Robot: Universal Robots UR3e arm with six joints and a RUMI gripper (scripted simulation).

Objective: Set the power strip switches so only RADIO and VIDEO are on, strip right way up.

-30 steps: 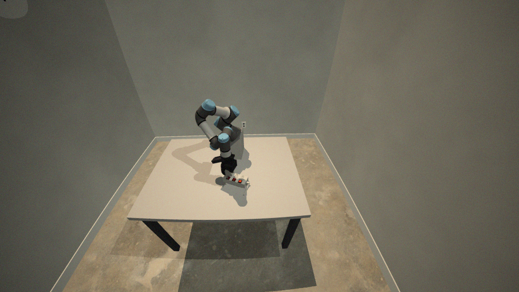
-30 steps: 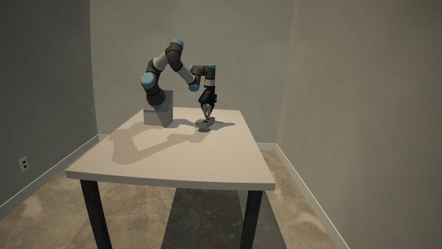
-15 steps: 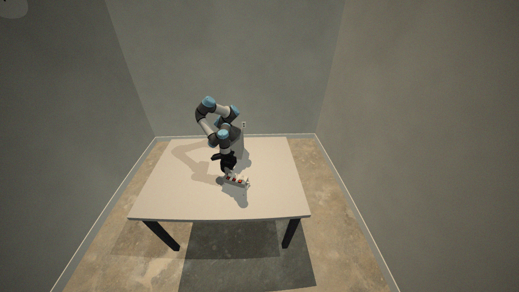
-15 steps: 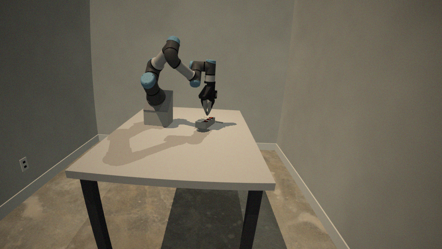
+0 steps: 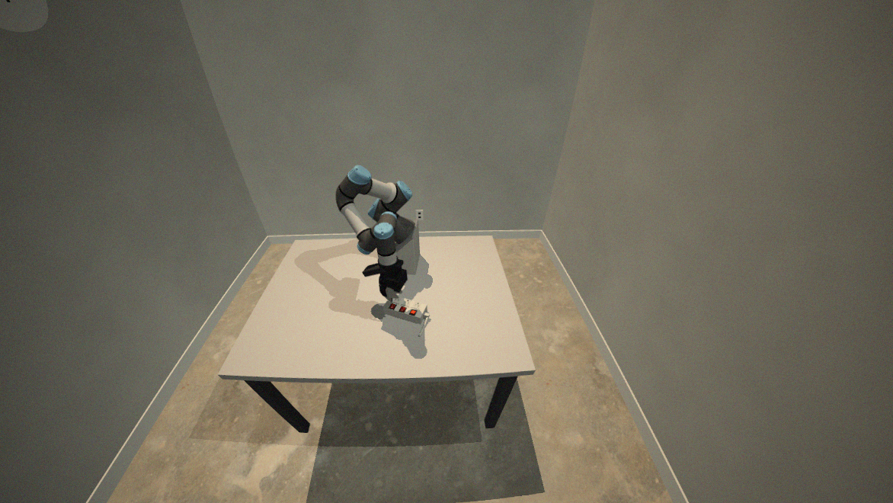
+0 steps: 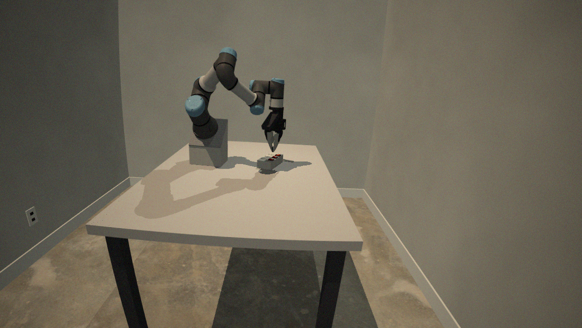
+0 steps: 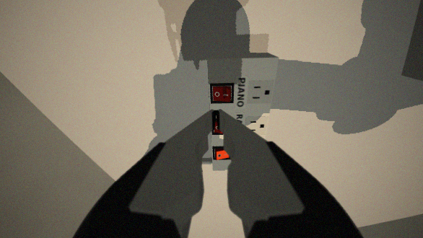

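A grey power strip [image 5: 406, 310] lies right way up near the table's middle, also seen in the exterior view [image 6: 269, 161]. It has three red rocker switches. In the wrist view the far switch [image 7: 221, 93], labelled PIANO, is dark red. The middle switch [image 7: 216, 124] is mostly hidden behind my fingers; its label starts with R. The near switch [image 7: 221, 154] glows bright orange-red; its label is hidden. My gripper [image 7: 216, 111] [image 6: 271, 149] is shut and empty, pointing straight down a little above the strip, its tips over the middle switch.
The arm's grey base block [image 6: 208, 146] stands at the back of the table, left of the strip. A short cable stub [image 6: 288, 160] sticks out of the strip's far end. The table edge lies well away from the strip.
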